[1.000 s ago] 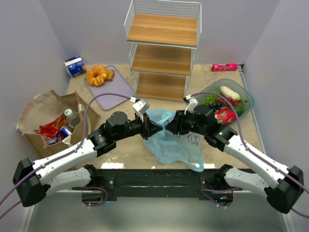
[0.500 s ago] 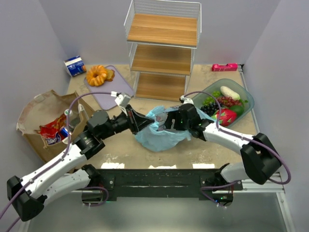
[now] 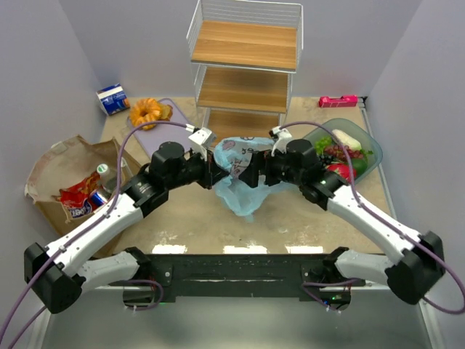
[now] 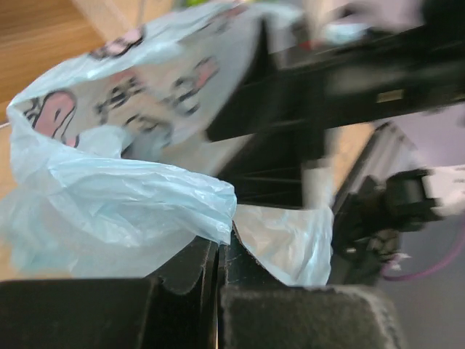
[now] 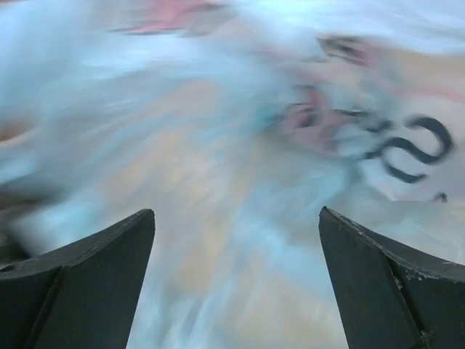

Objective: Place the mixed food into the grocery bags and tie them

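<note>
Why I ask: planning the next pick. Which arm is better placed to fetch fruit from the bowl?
Right. The right claw is open and nearer the green bowl; the left claw is shut on the blue bag.

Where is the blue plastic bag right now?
Top view: the blue plastic bag is mid-table, pinched by the left gripper, facing the right gripper, before the shelf.

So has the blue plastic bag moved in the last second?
Yes. The light-blue plastic bag has shifted up the top view, toward the wire shelf rack, and is now bunched up and pinched in the left gripper.
</note>
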